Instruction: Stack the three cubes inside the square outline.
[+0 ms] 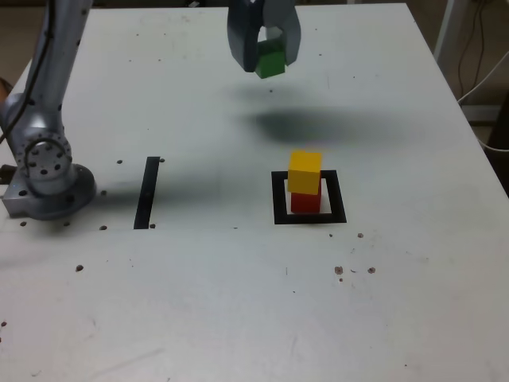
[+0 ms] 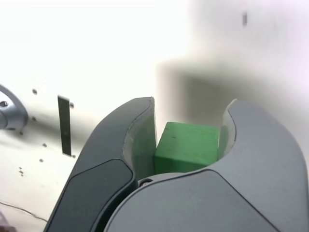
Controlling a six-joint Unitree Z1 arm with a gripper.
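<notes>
Exterior view: tool (image 1: 269,49) clamped on green cube (image 1: 270,60) | held clear above table (image 1: 238,302)

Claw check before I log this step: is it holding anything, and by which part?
Yes. The claw holds the green cube by two opposite side faces, pinched between its two fingers, lifted clear of the table.

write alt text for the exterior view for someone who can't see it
A robot gripper holds a green cube in the air above a white table. Nearer the camera, a yellow cube sits on a red cube inside a black square outline. At the exterior view's left are the arm's base and a straight black strip.
</notes>
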